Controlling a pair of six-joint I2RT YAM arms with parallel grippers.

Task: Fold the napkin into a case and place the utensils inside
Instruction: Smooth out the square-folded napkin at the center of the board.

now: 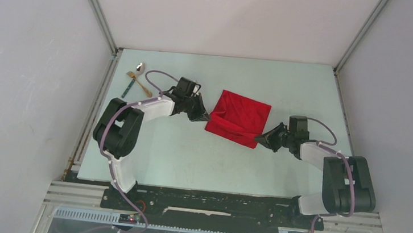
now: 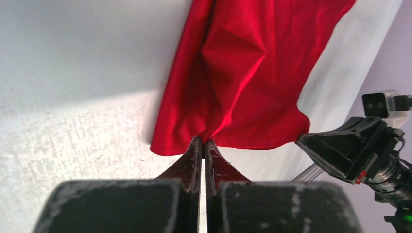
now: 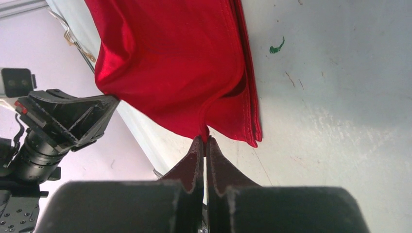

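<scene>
**One napkin point(image 1: 238, 118), two grippers, two utensils.**

**Top view:** the red cloth lies on the table point(image 1: 188, 160), spanning the gap between the two grippers. The left gripper point(image 1: 206, 118) is clamped on one near corner and the right gripper point(image 1: 259, 137) on the other. The top view and the right wrist view show both utensils. One teal-handled silver spoon point(image 1: 140, 67) and one gold fork point(image 1: 139, 82) lie close together, well apart from the left gripper and out past its wrist.

**Left wrist view:** the jaws are together with the hem pinched at their tips. Creases fan away from the pinch, and the right gripper hangs just off to one side.

**Right wrist view:** the jaws are likewise together on the hem. This view adds stacked cloth edges beside the fingertips and one green mark point(image 3: 277, 47) on the table beyond them.
</scene>
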